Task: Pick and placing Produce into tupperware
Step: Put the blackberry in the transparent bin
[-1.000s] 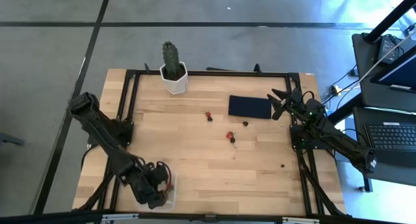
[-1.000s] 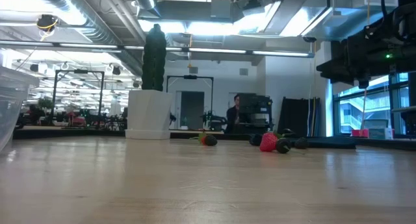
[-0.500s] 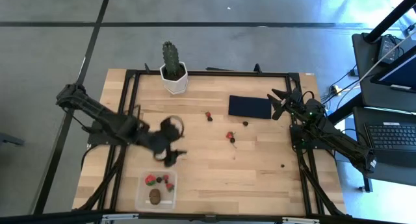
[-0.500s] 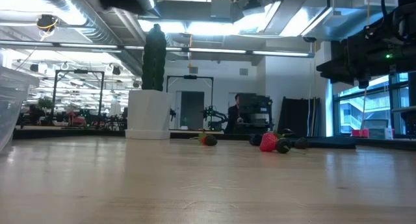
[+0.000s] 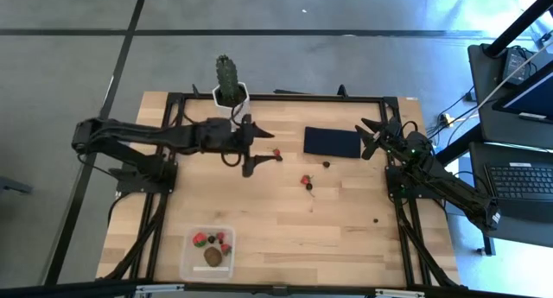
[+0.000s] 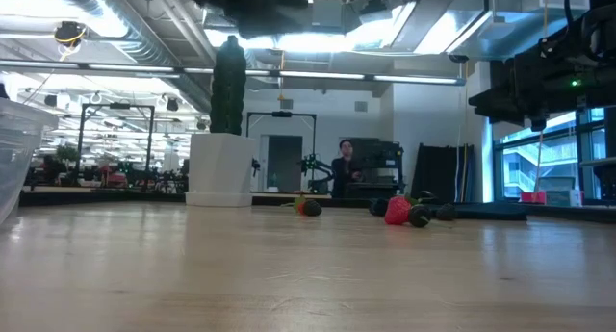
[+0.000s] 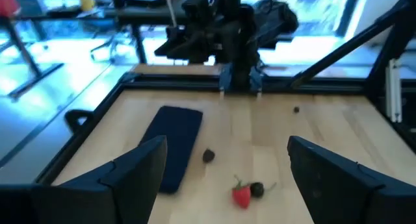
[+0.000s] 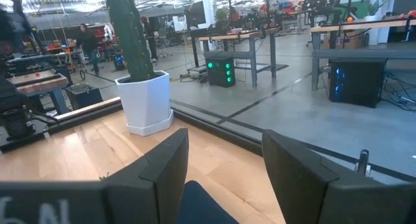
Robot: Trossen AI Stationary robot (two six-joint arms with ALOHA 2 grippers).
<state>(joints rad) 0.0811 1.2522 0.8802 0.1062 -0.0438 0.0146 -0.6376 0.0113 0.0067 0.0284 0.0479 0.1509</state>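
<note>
Currently, going left to right in the high view: tupperware (image 5: 207,253) sits at the lower left of the table (image 5: 285,237), near the front edge. Inside it: a brown kiwi-like fruit (image 5: 211,257), a couple of red strawberries (image 5: 200,239), some dark berries.

Left arm stretches across the upper-left part of the frame. Left gripper (image 5: 251,149) hangs just below the cactus (image 5: 227,80) in its white pot (image 5: 232,108), fingers spread wide, nothing held between them. Left wrist view confirms: both fingers (image 7: 136,172) well apart, a strawberry and dark berries on the table between.

Just right of that gripper: one small strawberry with a dark berry (image 5: 277,154). Further right, centre of frame: another strawberry (image 5: 307,182) with a dark berry touching it; same pair shows in the left wrist view (image 7: 242,195). Lone dark berry (image 5: 327,164) just below the navy rectangle (image 5: 332,142), also visible beside it in the wrist view (image 7: 208,156). One more dark berry (image 5: 375,219) sits alone toward the lower right.

Right gripper (image 5: 373,136) waits at the upper right, at the right end of the navy rectangle, fingers (image 8: 162,172) apart, holding nothing.

Low view: cactus pot (image 6: 220,168) left of centre, strawberry (image 6: 397,212) and berries right of centre, tupperware wall (image 6: 13,159) at the left edge.
</note>
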